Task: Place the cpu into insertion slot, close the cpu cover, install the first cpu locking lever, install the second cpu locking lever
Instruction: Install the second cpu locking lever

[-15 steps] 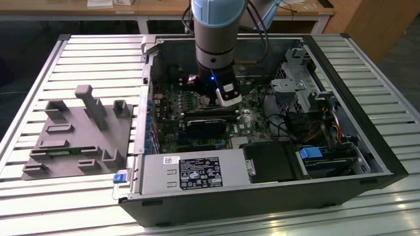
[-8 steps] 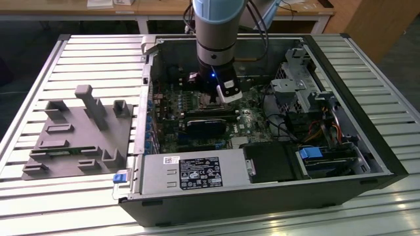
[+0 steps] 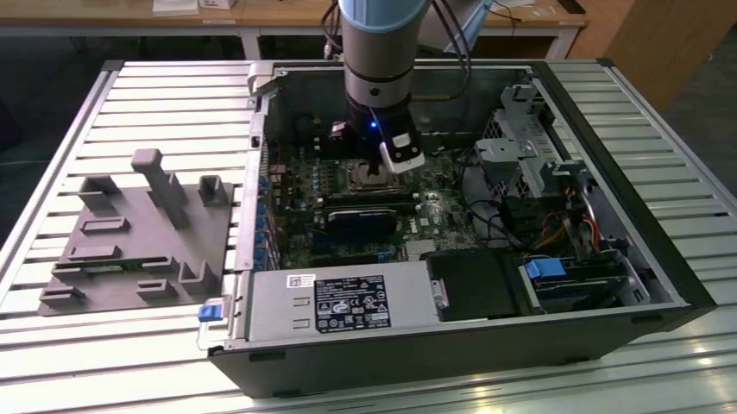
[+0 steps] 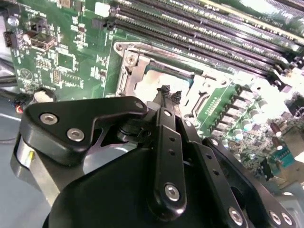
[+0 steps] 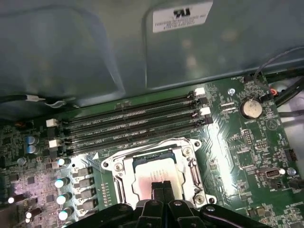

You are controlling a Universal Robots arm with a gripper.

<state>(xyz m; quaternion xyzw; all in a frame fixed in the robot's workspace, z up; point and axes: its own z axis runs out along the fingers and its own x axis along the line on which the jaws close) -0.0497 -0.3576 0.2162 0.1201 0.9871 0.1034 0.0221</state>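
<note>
arm: the robot arm is reaching down into the open computer case (image 3: 645,259), and the gripper (image 5: 162,188) is hanging right over the insertion slot (image 5: 114,168).
gripper: the two black fingers (image 4: 166,91) are sitting pressed together, and they are not holding anything.
cpu: the cpu (image 5: 154,178) is lying flat inside the insertion slot, with its shiny grey top showing in both wrist views.
cpu cover: the silver cpu cover (image 5: 192,164) looks like it is lying down around the chip, but i cannot tell if it is locked.
how the cpu is handling: i am guessing it is light, stiff, smooth and easy to hurt, so hold it by its side edges.
nearby: long black memory slots (image 5: 133,121) are running just beside the slot.
</note>
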